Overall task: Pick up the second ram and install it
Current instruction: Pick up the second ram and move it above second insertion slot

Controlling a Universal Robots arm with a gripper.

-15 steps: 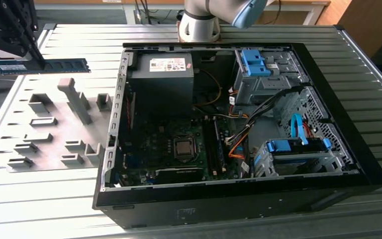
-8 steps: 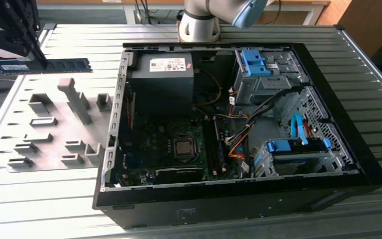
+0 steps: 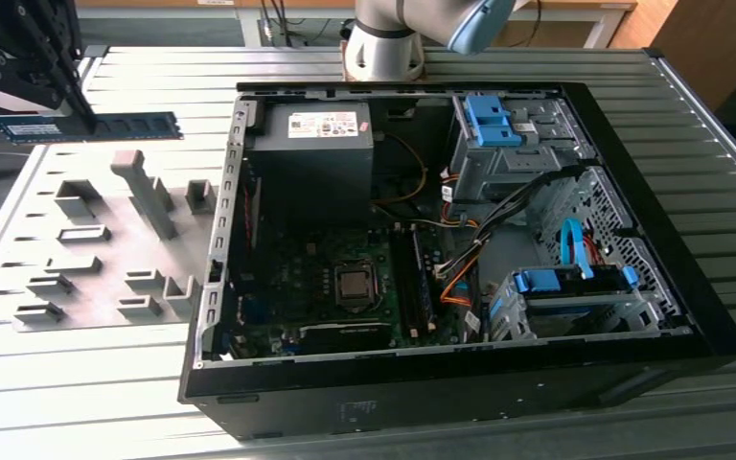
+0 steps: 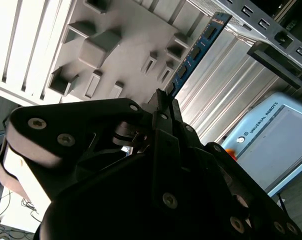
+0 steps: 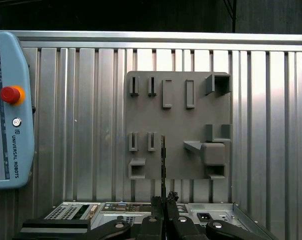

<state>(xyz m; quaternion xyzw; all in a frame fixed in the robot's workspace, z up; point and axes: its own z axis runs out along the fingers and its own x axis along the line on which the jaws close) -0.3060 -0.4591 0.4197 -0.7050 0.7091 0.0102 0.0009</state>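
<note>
Here we see the gripper (image 3: 80, 113) at about ten o'clock in the exterior view, its black fingers pressed together on the second ram (image 3: 131, 126), a slim blue-green stick with a row of dark chips and a pale label near the end at the exterior view's left. The stick lies level, its long side running across that view, over the ribbed metal table (image 3: 87, 402) and just past the far edge of the gray holder plate (image 3: 119, 216), apart from it as far as we can tell. The open computer case (image 3: 471, 393) stands at three o'clock from the plate, well apart from the stick. Inside it we make out a dark power supply (image 3: 310, 158) toward twelve o'clock, the CPU socket (image 3: 356, 284) near the middle, and blue drive caddies (image 3: 490, 120) on the three o'clock side. The robot base (image 3: 387, 48) rises at twelve o'clock behind the case. In both wrist views the gripper (image 5: 163, 202) (image 4: 163, 100) pinches the second ram (image 5: 163, 160) (image 4: 193, 52), which we see edge-on in the first, reaching out over the holder plate (image 5: 176, 125) (image 4: 126, 45), with a light blue teach pendant (image 5: 6, 125) (image 4: 273, 145) lying on the table nearby.
</note>
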